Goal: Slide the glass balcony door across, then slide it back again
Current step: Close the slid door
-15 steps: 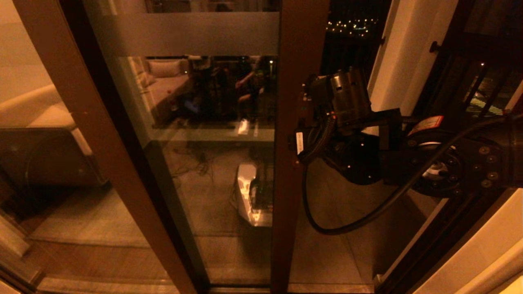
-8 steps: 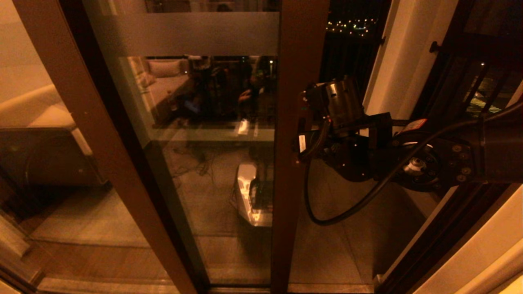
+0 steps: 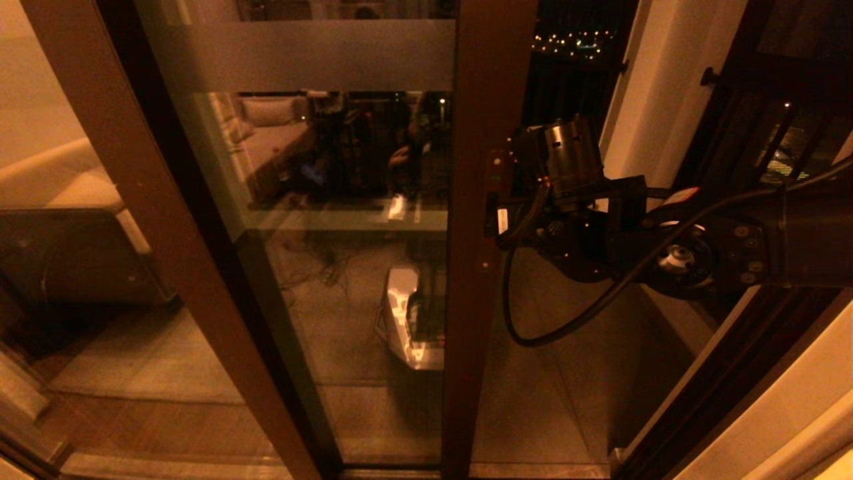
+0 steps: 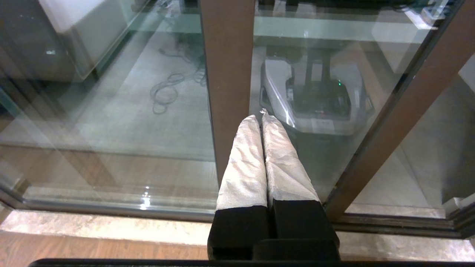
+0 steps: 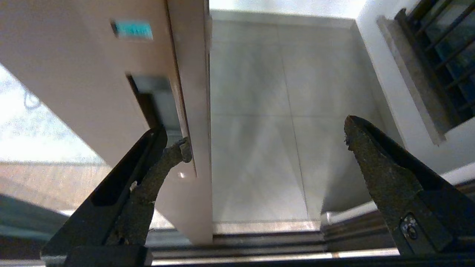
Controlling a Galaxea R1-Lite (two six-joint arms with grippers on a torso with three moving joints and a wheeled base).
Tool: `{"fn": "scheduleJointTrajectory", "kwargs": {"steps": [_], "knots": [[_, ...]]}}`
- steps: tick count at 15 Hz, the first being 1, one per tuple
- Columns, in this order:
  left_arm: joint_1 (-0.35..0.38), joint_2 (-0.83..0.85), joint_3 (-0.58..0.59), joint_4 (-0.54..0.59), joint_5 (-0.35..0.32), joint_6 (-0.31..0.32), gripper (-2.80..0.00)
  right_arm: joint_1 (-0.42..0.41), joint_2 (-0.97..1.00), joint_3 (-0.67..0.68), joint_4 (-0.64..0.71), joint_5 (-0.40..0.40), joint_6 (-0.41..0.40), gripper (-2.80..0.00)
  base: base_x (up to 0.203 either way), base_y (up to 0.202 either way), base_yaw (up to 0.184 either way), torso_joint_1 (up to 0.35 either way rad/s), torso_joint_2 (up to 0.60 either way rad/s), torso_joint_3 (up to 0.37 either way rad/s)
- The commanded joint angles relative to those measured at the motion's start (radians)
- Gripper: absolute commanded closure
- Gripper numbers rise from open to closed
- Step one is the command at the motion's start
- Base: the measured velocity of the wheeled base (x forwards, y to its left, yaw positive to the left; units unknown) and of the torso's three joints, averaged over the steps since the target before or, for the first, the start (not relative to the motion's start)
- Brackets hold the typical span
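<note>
The glass balcony door point(image 3: 373, 220) stands partly slid open, with its frosted band point(image 3: 313, 57) near the top and its brown stile point(image 3: 476, 300) in the middle of the head view. My right gripper point(image 3: 500, 207) is open at the stile's edge. In the right wrist view one fingertip point(image 5: 182, 148) sits at the recessed handle point(image 5: 154, 96), touching the stile point(image 5: 193, 111), while the other hangs free over the balcony floor. My left gripper point(image 4: 261, 118) is shut on nothing, parked low before the glass, out of the head view.
A second brown-framed glass panel point(image 3: 133, 200) slants on the left. Right of the stile the gap opens onto the tiled balcony floor point(image 3: 566, 400), bounded by a white wall point(image 3: 653, 100) and dark railings point(image 3: 786, 133). The floor track point(image 5: 259, 252) runs below.
My right arm has drawn slightly right along the stile's edge. The door itself shows no visible shift.
</note>
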Motion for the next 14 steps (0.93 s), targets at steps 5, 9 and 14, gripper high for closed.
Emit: {"fn": "scheduleJointTrajectory", "kwargs": {"steps": [5, 9, 14], "knots": [[0.000, 0.000, 0.000, -0.001, -0.001, 0.000, 0.00, -0.012, 0.023, -0.001, -0.021, -0.004, -0.007, -2.80, 0.000, 0.000, 0.000, 0.000, 0.00, 0.000], [0.000, 0.000, 0.000, 0.001, 0.000, -0.002, 0.00, -0.027, 0.037, -0.006, -0.038, -0.004, -0.012, -2.80, 0.000, 0.000, 0.000, 0.000, 0.00, 0.000], [0.000, 0.000, 0.000, -0.001, -0.001, 0.000, 0.00, -0.047, 0.035, -0.006, -0.038, -0.004, -0.021, -2.80, 0.000, 0.000, 0.000, 0.000, 0.00, 0.000]]}}
